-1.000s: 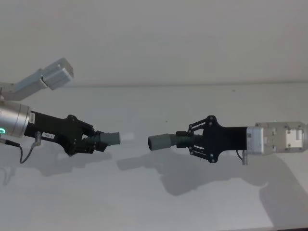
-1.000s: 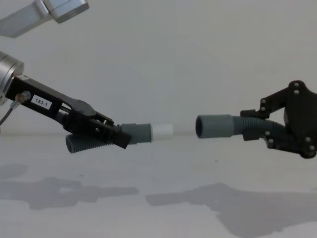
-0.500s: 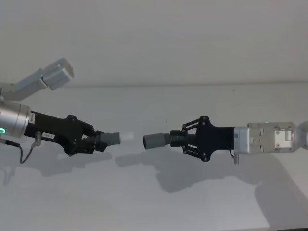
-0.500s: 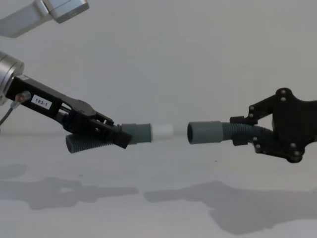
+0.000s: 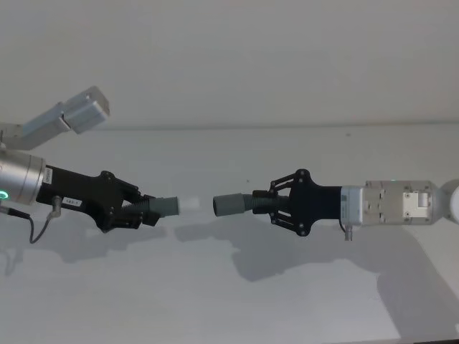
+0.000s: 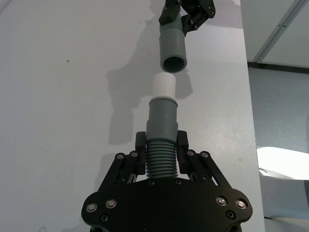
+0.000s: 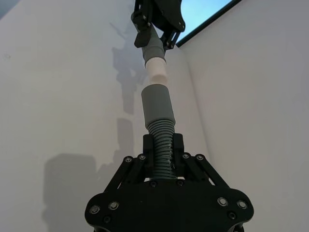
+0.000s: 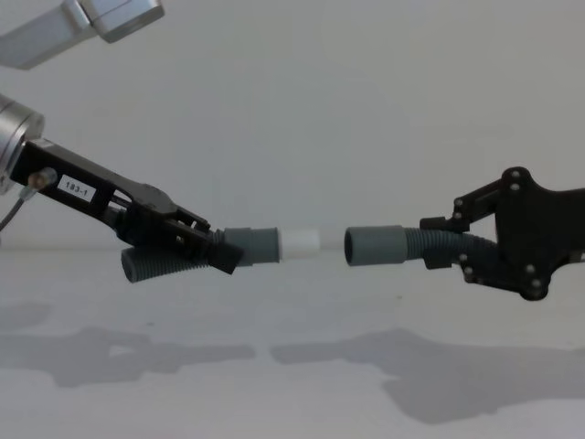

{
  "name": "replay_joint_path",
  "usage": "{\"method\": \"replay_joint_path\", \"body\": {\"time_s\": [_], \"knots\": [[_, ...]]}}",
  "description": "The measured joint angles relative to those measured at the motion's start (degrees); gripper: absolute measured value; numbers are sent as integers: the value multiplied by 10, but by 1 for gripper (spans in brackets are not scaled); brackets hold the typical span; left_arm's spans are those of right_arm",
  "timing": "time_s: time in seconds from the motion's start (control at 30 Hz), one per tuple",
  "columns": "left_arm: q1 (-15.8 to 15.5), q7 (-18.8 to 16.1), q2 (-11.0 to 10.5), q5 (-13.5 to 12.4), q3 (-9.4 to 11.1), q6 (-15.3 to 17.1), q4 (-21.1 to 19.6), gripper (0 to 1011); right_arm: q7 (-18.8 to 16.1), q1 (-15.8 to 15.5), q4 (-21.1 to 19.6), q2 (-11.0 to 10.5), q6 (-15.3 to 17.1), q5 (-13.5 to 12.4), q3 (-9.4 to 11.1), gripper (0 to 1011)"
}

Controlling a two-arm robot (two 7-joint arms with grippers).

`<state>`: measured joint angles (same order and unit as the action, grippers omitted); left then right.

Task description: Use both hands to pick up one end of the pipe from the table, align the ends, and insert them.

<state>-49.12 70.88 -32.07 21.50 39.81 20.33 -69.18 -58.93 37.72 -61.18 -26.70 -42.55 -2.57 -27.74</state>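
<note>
Both pieces of the pipe hang above the white table (image 5: pixel 215 294), end to end. My left gripper (image 5: pixel 147 213) is shut on the shorter ribbed piece (image 8: pixel 254 245), whose white plug (image 8: pixel 300 243) points right. My right gripper (image 5: pixel 276 208) is shut on the longer piece's ribbed part, just behind its open grey cuff (image 8: pixel 375 246). Plug and cuff face each other across a small gap, roughly level. In the left wrist view the plug (image 6: pixel 164 86) sits just short of the cuff's mouth (image 6: pixel 173 48). The right wrist view shows the cuff (image 7: pixel 158 104) lined up behind the plug (image 7: pixel 157 70).
A silver-grey arm link (image 5: pixel 72 115) juts in at the upper left, above my left arm. A pale wall stands behind the table. In the left wrist view the table's edge (image 6: pixel 248 121) runs beside the pipe, with floor beyond it.
My right gripper has carried the longer piece leftward, narrowing the gap between cuff and white plug. The left gripper and shorter piece have stayed put.
</note>
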Motion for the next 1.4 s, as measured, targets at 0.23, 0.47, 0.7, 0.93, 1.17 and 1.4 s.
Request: {"method": "replay_joint_path", "body": {"time_s": [0.23,0.47,0.7,0.93,1.17,1.4], "knots": [[0,0,0,0,0,0,0,330,6,4,7,2,0,5,-4,204],[0,0,0,0,0,0,0,330,12,8,14,6,-1,9,-8,204],[0,0,0,0,0,0,0,330,20,13,24,13,-3,14,-12,204],[0,0,0,0,0,0,0,330,24,18,30,18,-5,17,-16,204],[0,0,0,0,0,0,0,330,27,22,34,21,-5,17,-20,204],[0,0,0,0,0,0,0,330,27,25,36,22,-5,16,-25,204]]}}
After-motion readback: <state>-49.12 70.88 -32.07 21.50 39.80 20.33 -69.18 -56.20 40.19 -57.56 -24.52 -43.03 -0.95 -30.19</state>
